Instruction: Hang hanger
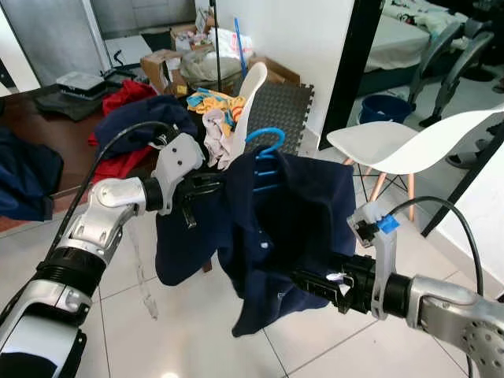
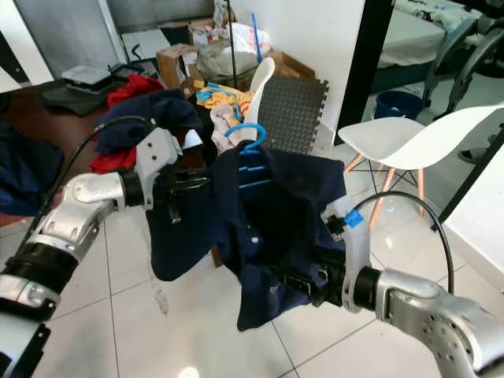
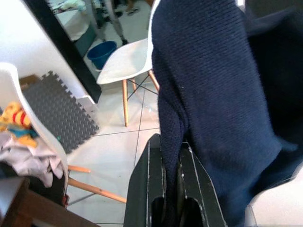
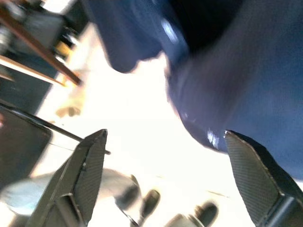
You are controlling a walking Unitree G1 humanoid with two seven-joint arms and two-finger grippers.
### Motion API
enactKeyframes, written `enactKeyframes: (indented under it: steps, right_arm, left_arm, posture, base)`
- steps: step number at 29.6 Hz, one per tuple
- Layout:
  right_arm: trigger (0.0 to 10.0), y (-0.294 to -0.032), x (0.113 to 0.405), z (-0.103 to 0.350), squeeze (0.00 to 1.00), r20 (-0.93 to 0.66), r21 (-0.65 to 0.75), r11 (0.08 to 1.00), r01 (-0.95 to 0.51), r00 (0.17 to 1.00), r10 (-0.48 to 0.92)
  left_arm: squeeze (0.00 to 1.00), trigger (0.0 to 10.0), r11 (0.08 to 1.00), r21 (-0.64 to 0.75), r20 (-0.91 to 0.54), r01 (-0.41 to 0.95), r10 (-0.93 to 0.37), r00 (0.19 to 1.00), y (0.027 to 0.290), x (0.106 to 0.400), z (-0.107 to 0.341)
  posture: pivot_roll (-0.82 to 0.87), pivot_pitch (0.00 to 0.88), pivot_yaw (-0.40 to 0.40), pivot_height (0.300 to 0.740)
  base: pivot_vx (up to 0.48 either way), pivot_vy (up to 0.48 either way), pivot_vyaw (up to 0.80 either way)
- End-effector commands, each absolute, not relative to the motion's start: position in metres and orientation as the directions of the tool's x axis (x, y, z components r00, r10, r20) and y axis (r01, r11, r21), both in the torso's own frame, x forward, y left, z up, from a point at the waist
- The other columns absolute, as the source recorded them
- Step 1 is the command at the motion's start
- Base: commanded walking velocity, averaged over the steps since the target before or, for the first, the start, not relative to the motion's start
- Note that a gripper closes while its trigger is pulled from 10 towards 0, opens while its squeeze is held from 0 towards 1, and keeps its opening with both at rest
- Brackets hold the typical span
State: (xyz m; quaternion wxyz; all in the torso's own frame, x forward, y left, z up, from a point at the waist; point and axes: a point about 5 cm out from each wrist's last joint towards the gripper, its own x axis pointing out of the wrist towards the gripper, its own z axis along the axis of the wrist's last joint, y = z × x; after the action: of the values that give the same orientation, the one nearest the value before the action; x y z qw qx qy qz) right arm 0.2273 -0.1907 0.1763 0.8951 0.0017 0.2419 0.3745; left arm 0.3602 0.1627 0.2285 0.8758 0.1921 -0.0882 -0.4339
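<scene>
Landmark: white chair [image 1: 409, 146] on the pale tiled floor [image 1: 181, 331], beside the black door frame [image 1: 350, 63].
Navy garment [image 1: 291, 228]: hangs in the air on the robot's left of the white chair, draped over the hanger, its hem well above the floor.
Hanger [image 1: 266, 153]: blue, its hook standing up out of the garment's collar, on the left of the white chair and in front of a second white chair [image 1: 248, 102] piled with clothes.
Left gripper [image 1: 206, 185]: at the garment's upper edge, farther from the white chair than the hanger; in the left wrist view its fingers [image 3: 147, 189] are pressed narrow with a fold of navy cloth between them.
Right gripper [image 1: 311, 279]: low against the garment's front, below the white chair's seat; in the right wrist view its fingers [image 4: 87, 165] are spread wide, with the cloth above them and nothing between.
Table [image 1: 47, 138]: dark wood, far left of the white chair, heaped with red and navy clothes [image 1: 134, 118].
</scene>
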Motion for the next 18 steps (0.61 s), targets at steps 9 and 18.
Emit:
enactKeyframes:
  steps: [9,18]
  right_arm:
    - [10.0,-0.194,0.222,0.197,1.00,-0.282,0.142,0.634,-0.760,0.583,0.762]
    - [10.0,-0.207,0.224,0.242,1.00,-0.084,0.070,0.545,-0.835,0.540,0.838]
  left_arm:
    - [0.00,10.0,0.527,0.304,0.044,0.793,-0.840,0.541,0.162,0.347,0.222]
    - [0.00,10.0,0.122,0.262,-0.185,0.957,-0.967,0.174,0.167,0.308,0.208]
  posture:
    - [-0.01,0.078,0.003,0.740]
    - [-0.01,0.070,-0.002,0.740]
  base:
    - [0.000,0.000,0.00]
    - [0.000,0.000,0.00]
